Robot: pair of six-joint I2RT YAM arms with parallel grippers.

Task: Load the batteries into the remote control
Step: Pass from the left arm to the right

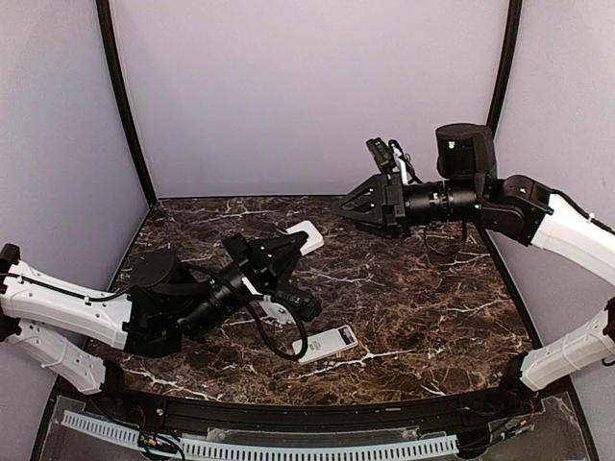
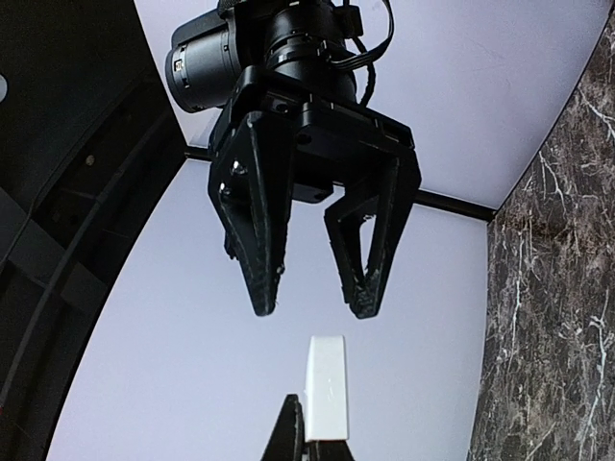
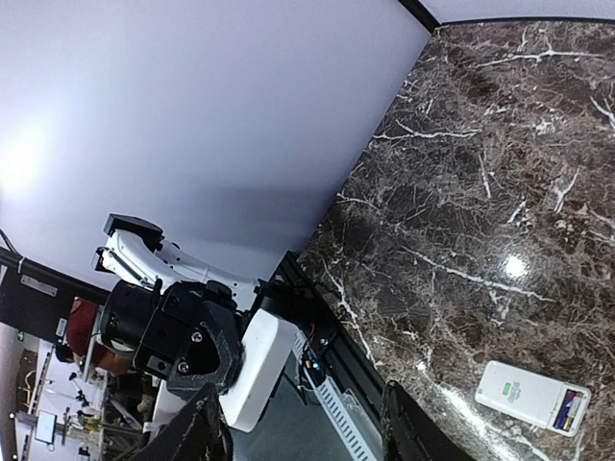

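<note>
My left gripper (image 1: 285, 249) is shut on one end of a plain white flat rectangular piece (image 1: 307, 236), holding it above the table's middle. The piece (image 2: 327, 384) points at my right gripper (image 2: 312, 307), which hangs in the air a short gap away, open, with nothing between its fingers. In the right wrist view, the white piece (image 3: 261, 360) sticks out of the left gripper (image 3: 226, 370), beyond my right gripper (image 3: 303, 399). The remote control (image 1: 329, 343) lies flat on the table near the front, white with a pale greenish patch (image 3: 531, 396). What look like batteries show in its open end.
The dark marble table (image 1: 413, 288) is enclosed by pale walls at the back and both sides. A black cable loop (image 1: 286, 348) from the left arm hangs just left of the remote control. A black rail and a white slotted strip (image 1: 288, 448) run along the near edge.
</note>
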